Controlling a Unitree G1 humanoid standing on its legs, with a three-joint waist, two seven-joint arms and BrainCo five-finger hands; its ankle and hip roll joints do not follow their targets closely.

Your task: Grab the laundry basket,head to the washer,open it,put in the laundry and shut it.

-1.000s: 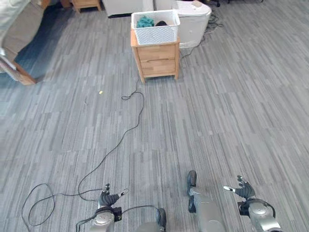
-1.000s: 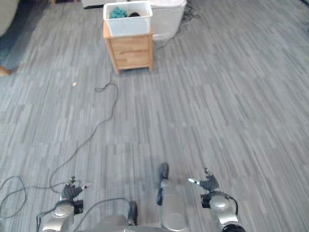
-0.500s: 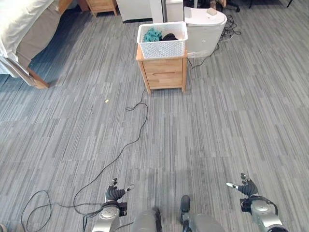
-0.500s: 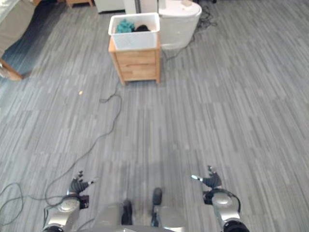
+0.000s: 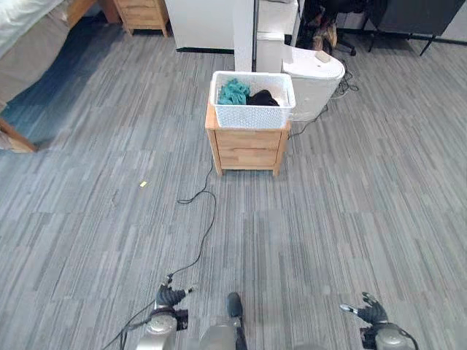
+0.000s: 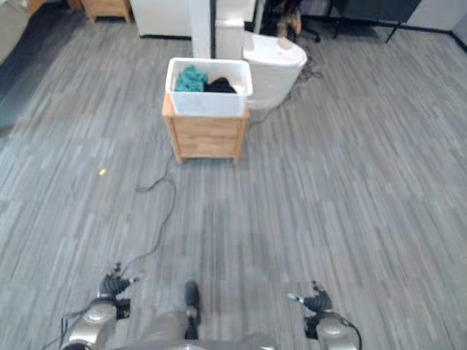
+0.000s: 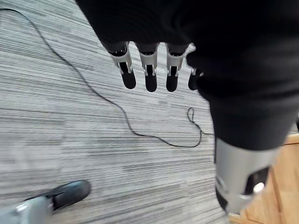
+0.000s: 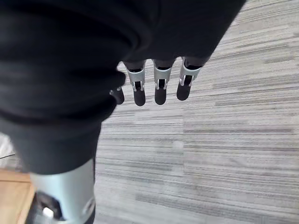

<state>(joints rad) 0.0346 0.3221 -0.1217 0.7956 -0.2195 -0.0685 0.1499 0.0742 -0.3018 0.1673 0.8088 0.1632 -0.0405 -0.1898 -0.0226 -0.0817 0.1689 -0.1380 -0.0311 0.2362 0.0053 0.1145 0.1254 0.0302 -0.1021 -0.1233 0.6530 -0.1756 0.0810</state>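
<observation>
A white laundry basket with teal and dark clothes sits on top of a small wooden drawer cabinet far ahead on the floor. Right behind it stands a white round-topped toilet. My left hand hangs low at the lower left, and my right hand at the lower right, both far from the basket. In the wrist views the left hand's fingers and the right hand's fingers are straight and hold nothing.
A wooden bed stands at the far left, with a wooden nightstand and a white cupboard along the back wall. A small yellow scrap lies on the grey plank floor. Dark chair legs stand at the back right.
The whole picture has shifted: the basket and cabinet now sit lower and more central, and the back wall furniture has come into view. Both hands stay low and open.
</observation>
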